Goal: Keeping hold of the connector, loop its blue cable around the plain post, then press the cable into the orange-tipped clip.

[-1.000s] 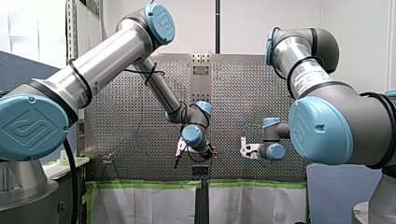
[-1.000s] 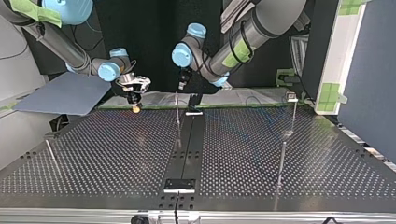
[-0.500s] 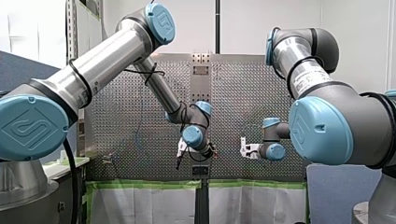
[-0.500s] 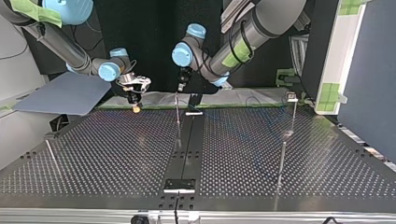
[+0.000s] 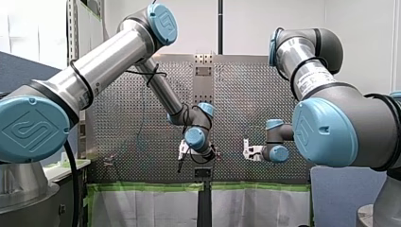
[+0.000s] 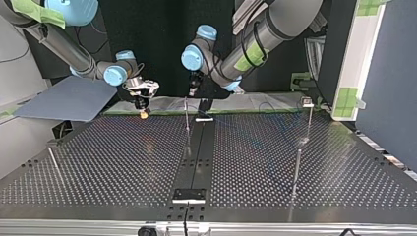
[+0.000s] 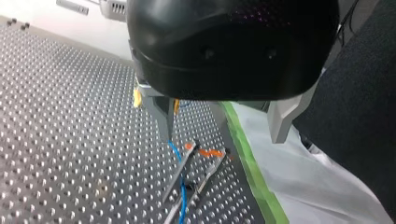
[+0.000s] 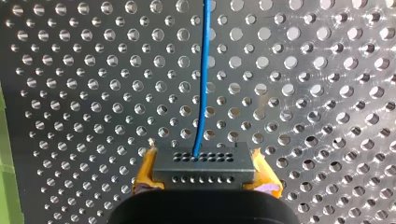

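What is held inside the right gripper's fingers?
A black connector sits between the right gripper's yellow pads, with the blue cable leaving it; the gripper body covers the connector's rear.

My left end effector (image 6: 193, 92), nudged slightly sideways

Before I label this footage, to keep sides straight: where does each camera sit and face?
Front: behind the shoulders, facing over the table; my left arm at its left.
Top: across the table, facing the arms; sides crossed.
Left wrist: on my left arm, past its open end effector toward the orange-tipped clip.
Right wrist: on my right arm, facing the connector, held in its yellow pads.
Both wrist views share the blue cable.
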Tool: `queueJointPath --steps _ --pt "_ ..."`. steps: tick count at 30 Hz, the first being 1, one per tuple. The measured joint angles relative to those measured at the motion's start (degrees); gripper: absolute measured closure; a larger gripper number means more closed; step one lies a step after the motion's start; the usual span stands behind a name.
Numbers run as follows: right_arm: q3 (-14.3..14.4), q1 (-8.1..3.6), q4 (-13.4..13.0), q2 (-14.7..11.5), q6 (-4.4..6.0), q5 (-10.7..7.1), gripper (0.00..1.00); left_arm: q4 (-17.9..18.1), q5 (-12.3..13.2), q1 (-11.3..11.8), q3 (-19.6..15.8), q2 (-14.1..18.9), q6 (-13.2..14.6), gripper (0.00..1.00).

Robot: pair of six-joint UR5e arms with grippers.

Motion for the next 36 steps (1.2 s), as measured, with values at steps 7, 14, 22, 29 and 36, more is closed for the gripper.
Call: queueJointPath --steps 7,14,22,29,36 --pt "0.0 0.11 0.0 0.0 0.00 0.00 1.00 -1.0 -3.3 0.0 -0.7 0.0 1.6 0.00" --pt "0.0 0.24 0.0 0.0 0.00 0.00 1.00 -1.1 -6.2 0.1 -0.9 0.0 2.8 0.00" --pt "0.0 0.27 0.1 0.0 -0.10 0.00 1.00 -1.1 -6.7 0.2 -0.9 0.0 3.5 0.00" --pt "0.0 0.35 0.2 0.0 -0.17 0.00 1.00 -1.0 -6.7 0.2 -0.9 0.0 5.8 0.00" --pt "0.0 0.41 0.1 0.0 -0.17 0.00 1.00 -0.4 -7.2 -0.1 -0.9 0.0 8.9 0.00"
